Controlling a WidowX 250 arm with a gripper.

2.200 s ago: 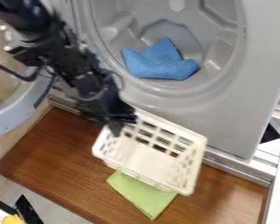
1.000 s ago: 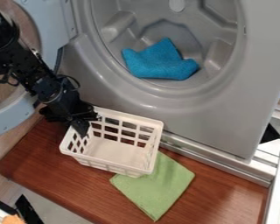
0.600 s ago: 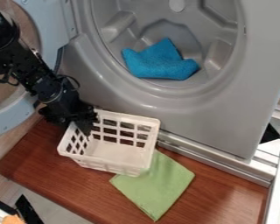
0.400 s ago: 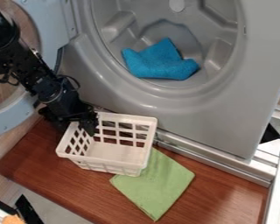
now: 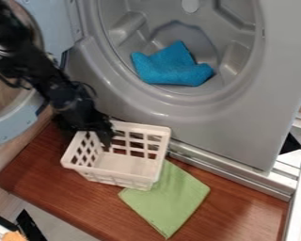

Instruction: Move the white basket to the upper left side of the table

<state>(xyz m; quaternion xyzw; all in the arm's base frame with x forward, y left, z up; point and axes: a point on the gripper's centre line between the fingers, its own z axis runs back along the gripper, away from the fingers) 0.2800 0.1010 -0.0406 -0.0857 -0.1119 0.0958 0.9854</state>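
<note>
The black gripper (image 5: 95, 131) hangs down at the upper left corner of the white basket (image 5: 124, 162), overlapping its rim and reaching partly inside. The basket has a lattice of openings in its sides and nothing visible in it. It is at the left-centre of the brown wooden table (image 5: 59, 176), close to the grey machine front, with its lower right part over the edge of a green cloth. The gripper hides part of the basket's left corner.
The green cloth (image 5: 169, 202) lies flat to the lower right of the basket. Behind stands a grey washer front (image 5: 222, 129) with a blue cloth (image 5: 172, 68) in its drum. Its open door (image 5: 18, 120) is at the left, beside the arm.
Arm and basket have shifted left, uncovering more of the green cloth, and the basket has turned to a more level pose. Most recently the gripper moved slightly right while the basket stayed almost in place.
</note>
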